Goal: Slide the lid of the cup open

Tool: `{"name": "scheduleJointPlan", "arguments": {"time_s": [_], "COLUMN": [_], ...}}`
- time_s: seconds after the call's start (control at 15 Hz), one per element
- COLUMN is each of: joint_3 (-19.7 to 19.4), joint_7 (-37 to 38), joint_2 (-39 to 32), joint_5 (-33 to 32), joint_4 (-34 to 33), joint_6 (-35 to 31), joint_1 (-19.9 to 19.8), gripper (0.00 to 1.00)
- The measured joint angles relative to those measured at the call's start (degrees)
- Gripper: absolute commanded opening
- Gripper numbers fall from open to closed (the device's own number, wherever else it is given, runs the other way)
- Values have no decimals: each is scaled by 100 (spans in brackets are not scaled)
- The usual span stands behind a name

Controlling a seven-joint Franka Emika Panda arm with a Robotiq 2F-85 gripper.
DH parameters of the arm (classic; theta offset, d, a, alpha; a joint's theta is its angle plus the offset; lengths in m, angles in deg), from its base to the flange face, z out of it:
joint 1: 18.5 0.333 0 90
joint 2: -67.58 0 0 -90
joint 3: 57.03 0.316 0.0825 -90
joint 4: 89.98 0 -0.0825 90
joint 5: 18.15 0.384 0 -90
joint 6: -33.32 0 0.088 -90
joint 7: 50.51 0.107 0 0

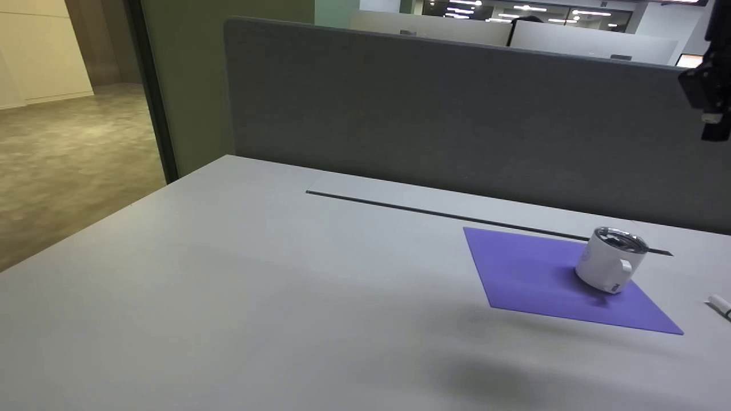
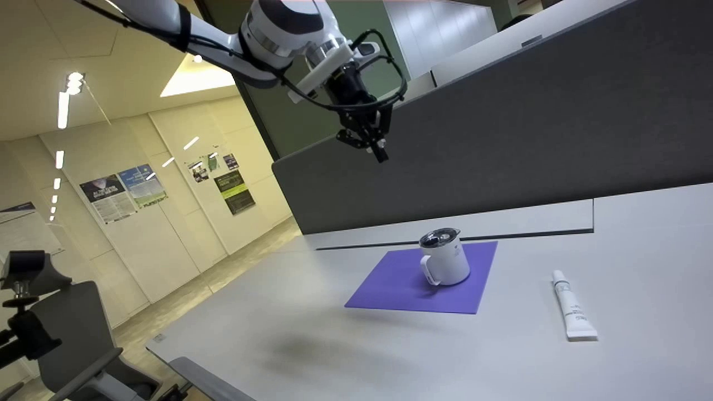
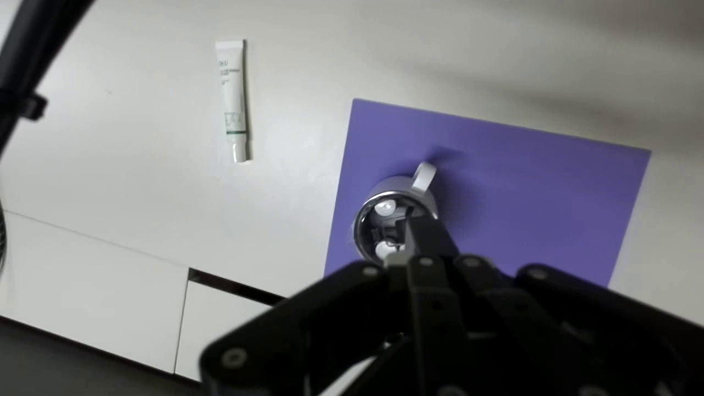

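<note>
White table (image 1: 228,279). Directly on it: purple mat (image 2: 384,287), flat; white tube (image 2: 574,309), lying apart from the mat. Thin dark line (image 3: 223,284) crosses the tabletop near the mat.

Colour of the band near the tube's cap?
Green band, seen best in the wrist view.

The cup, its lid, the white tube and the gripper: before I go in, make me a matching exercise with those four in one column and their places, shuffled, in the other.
Things:
1. cup
2. lid
3. white tube
4. gripper

Places:
A. lying on the table, off the purple mat
B. in the air, clear of the cup
C. fitted on the cup's top
D. standing upright on the purple mat

Pairs: 1-D; 2-C; 3-A; 4-B
</note>
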Motion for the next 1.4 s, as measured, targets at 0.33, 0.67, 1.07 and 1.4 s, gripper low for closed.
{"name": "scheduleJointPlan", "arguments": {"time_s": [0.33, 0.67, 1.07, 1.4], "joint_3": [-180, -166, -164, -121], "joint_7": [-8, -9, -9, -9], "joint_2": [-712, -698, -713, -1041], "joint_5": [-320, -316, -310, -301], "joint_4": [-9, -17, -17, -22], "joint_6": [-1068, -1067, -1093, -1618], "joint_1": [-152, -127, -128, -116], "gripper": [1, 1, 0, 0]}}
